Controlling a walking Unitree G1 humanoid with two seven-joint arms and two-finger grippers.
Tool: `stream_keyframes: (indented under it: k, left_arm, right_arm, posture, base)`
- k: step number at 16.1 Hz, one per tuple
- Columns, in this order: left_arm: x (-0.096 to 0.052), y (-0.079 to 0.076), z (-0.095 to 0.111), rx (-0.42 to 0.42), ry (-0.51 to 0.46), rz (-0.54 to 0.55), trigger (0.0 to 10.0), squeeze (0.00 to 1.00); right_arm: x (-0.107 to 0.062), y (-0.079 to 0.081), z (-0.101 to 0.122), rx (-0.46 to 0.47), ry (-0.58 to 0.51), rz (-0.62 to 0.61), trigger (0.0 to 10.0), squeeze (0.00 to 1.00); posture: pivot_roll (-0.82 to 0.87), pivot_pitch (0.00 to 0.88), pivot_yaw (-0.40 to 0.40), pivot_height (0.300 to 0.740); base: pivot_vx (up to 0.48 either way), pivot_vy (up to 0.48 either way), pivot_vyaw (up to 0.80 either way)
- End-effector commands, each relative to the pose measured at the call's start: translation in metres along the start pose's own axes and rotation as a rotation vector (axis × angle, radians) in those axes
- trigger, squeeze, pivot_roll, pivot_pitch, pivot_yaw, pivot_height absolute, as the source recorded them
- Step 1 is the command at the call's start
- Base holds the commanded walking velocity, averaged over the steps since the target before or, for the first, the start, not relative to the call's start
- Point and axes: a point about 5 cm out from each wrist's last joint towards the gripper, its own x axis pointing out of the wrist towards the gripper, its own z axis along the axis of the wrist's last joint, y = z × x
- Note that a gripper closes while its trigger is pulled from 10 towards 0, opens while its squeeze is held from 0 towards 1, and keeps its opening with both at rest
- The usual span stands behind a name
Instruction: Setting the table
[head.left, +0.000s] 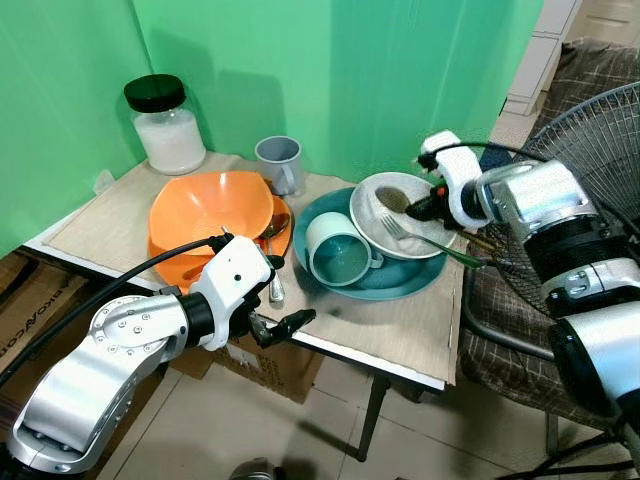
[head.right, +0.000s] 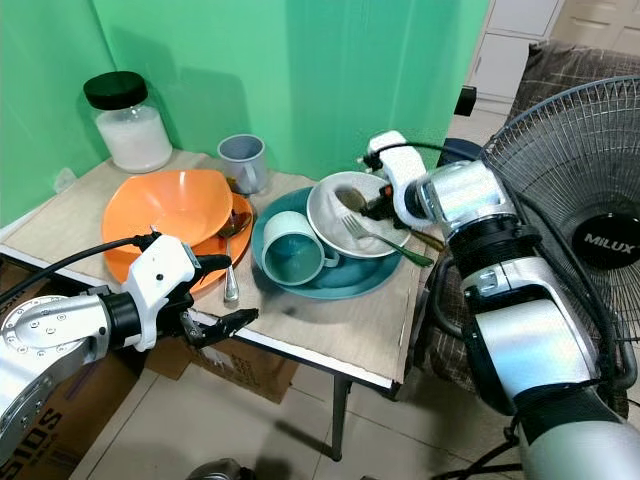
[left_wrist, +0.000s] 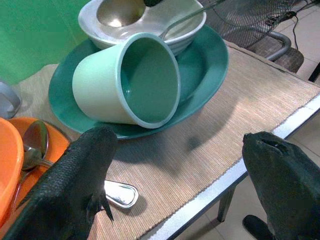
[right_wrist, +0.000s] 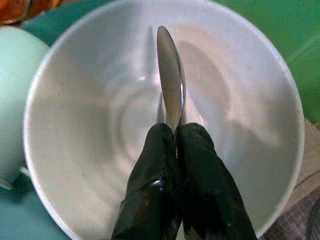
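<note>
The spoon (right_wrist: 171, 80) sits inside the white bowl (right_wrist: 260, 90), its handle pinched between the pressed-together fingers of the right gripper (right_wrist: 177, 145); its bowl appears held just above the white bowl's bottom. The white bowl rests on the teal plate (head.left: 420, 278), a fork (head.left: 425, 241) across it and a tipped green mug (head.left: 335, 250) beside it. Nearer the table's front edge, the left gripper (left_wrist: 185, 170) hovers spread and empty.

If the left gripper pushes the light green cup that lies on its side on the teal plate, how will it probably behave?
The green cup lies on its round side, so it will probably roll rather than slide. Its handle may stop it early. It leans near the white bowl, so it could knock it. The open left gripper is not touching it.
</note>
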Motion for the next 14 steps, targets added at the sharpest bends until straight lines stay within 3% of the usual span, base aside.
stream_keyframes:
  k: [1,6,10,13,14]
  left_arm:
    - [0.001,0.000,0.001,0.021,0.001,-0.003,10.0,0.00]
    - [0.001,0.001,0.002,0.023,-0.006,0.011,10.0,0.00]
    - [0.001,0.005,0.007,0.029,-0.054,0.097,10.0,0.00]
    - [0.002,0.013,0.014,0.048,-0.106,0.216,10.0,0.00]
    - [0.000,0.025,0.020,0.027,-0.156,0.366,10.0,0.00]
  right_arm:
    - [-0.003,0.001,0.004,0.002,-0.018,0.012,0.0,0.00]
    - [-0.010,0.003,0.016,0.140,-0.167,0.083,0.0,0.00]
    - [-0.028,0.005,0.027,0.385,-0.481,0.183,0.0,0.00]
    - [-0.049,0.010,0.027,0.402,-0.663,0.192,0.0,0.00]
    - [-0.070,0.027,0.022,0.409,-0.824,0.237,0.0,0.00]
  posture:
    - [0.03,0.000,0.003,0.740]
    - [0.03,0.000,0.001,0.740]
    - [0.04,0.000,-0.018,0.740]
    - [0.05,0.000,-0.025,0.740]
    - [0.06,0.000,-0.035,0.740]
  base:
    - [0.000,0.000,0.00]
    - [0.000,0.000,0.00]
    - [0.000,0.000,0.00]
    - [0.000,0.000,0.00]
    - [0.000,0.000,0.00]
